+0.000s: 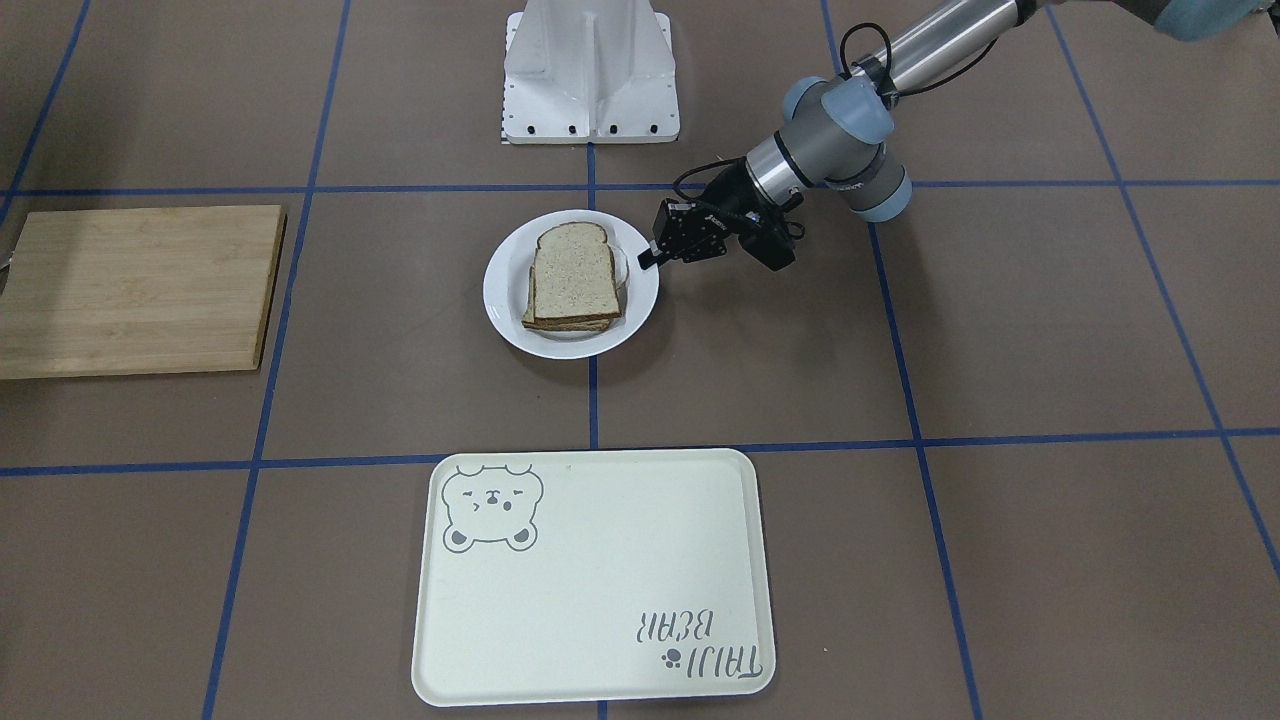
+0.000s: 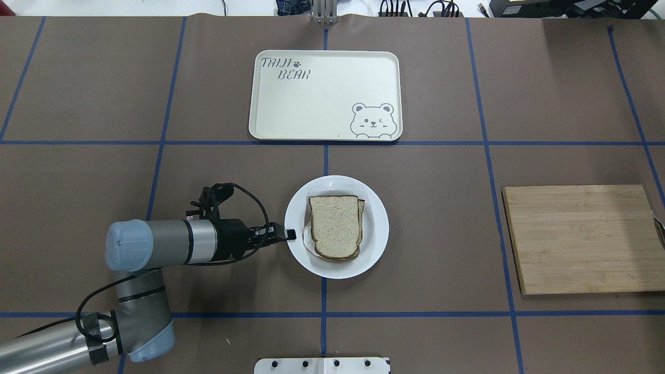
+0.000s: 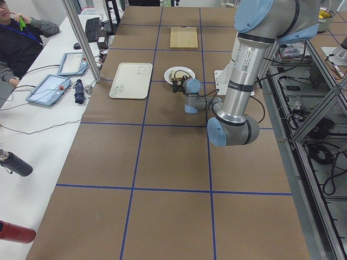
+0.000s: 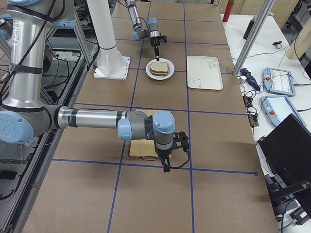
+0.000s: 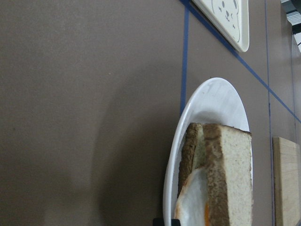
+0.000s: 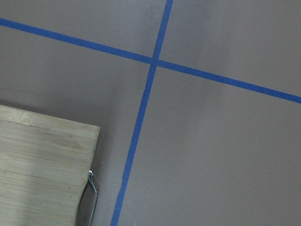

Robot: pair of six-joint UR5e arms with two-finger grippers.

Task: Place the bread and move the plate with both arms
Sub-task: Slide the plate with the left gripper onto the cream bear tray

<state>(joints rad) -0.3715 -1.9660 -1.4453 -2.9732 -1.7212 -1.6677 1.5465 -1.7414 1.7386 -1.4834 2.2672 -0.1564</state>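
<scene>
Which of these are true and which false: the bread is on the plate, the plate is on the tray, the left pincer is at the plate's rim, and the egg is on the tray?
The bread is on the plate. True.
The plate is on the tray. False: it sits on the table, apart from the tray.
The left pincer is at the plate's rim. True.
The egg is on the tray. False: it's on the plate, tucked under the bread.
</scene>
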